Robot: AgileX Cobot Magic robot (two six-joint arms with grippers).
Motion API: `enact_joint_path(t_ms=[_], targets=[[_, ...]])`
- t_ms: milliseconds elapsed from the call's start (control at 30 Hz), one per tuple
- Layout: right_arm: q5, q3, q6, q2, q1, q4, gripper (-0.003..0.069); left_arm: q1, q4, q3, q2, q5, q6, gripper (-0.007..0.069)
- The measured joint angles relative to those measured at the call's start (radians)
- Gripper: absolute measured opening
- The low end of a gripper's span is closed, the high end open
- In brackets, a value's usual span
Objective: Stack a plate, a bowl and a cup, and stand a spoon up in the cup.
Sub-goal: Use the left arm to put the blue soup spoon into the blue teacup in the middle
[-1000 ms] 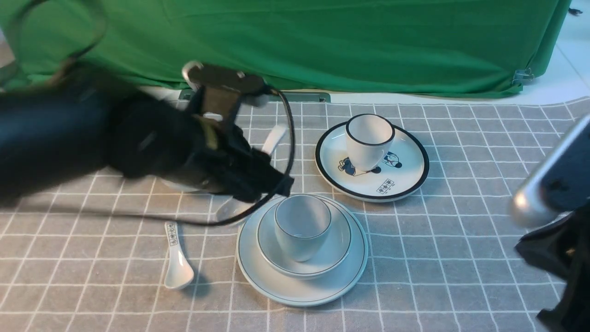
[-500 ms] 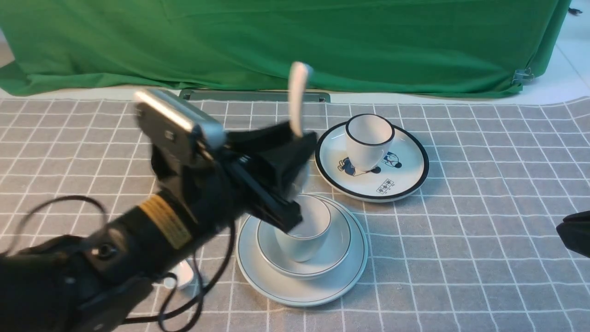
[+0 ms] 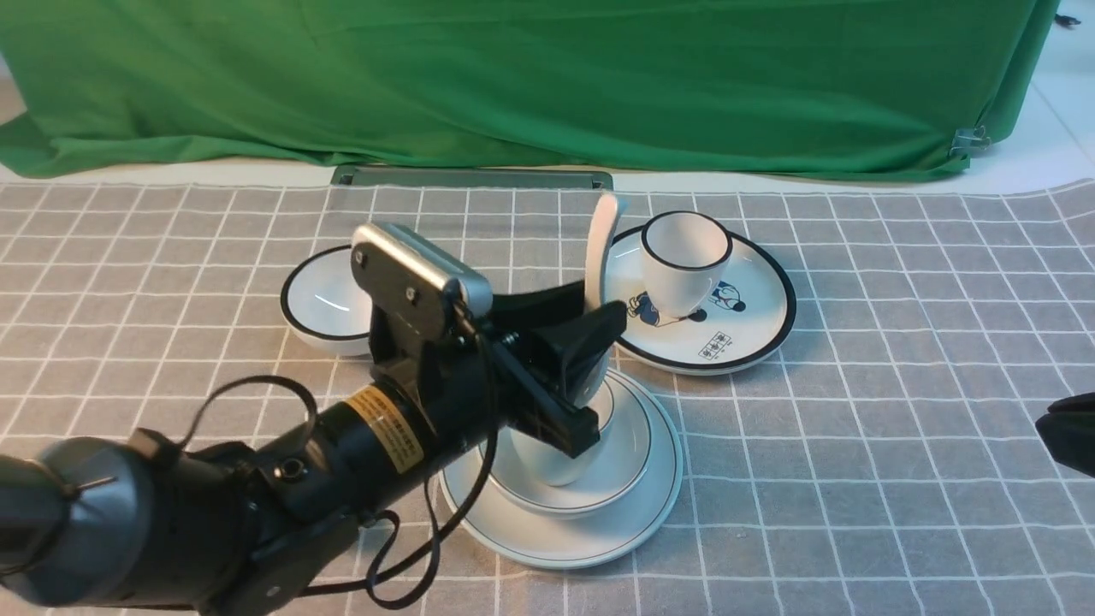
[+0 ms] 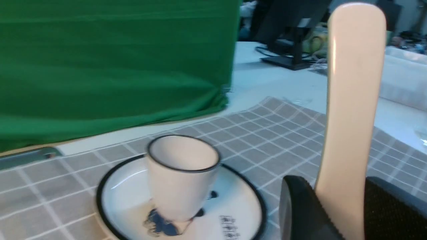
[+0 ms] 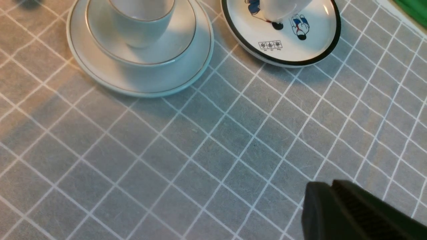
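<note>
The left fingers [image 3: 599, 329] are clamping the plain white ceramic soup spoon [image 3: 603, 248] low on its handle, right above the small handleless white cup [image 3: 552, 462]. That cup is sitting in the shallow white bowl [image 3: 629, 453] on the large plain white plate [image 3: 599, 539]. The scoop is hiding behind the fingers, so I cannot tell whether it is reaching inside the cup. If the fingers are letting go too high, the spoon is likely to drop and chip or tip the cup. The lower finger is crowding the rim, and a sideways nudge could topple the loose stack. The spoon's long axis is running nearly upright: handle tip pointing up, leaning slightly right, scoop pointing down. The right fingers [image 5: 353, 206] are resting pressed together, empty, well apart.
</note>
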Motion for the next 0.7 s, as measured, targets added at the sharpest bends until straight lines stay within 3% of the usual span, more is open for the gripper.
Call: enact_joint_path(t_ms=[133,433,700], targets=[[-0.004,0.0,0.0,0.0,0.0,0.0,0.007,0.001,-0.059,-0.001,0.033,-0.023,0.014,0.0208],[-0.004,0.0,0.0,0.0,0.0,0.0,0.007,0.002,-0.032,-0.001,0.069,-0.035,0.023,0.0208],[-0.006,0.0,-0.007,0.0,0.0,0.0,0.007,0.002,-0.028,-0.001,0.07,0.052,0.065,0.0211]])
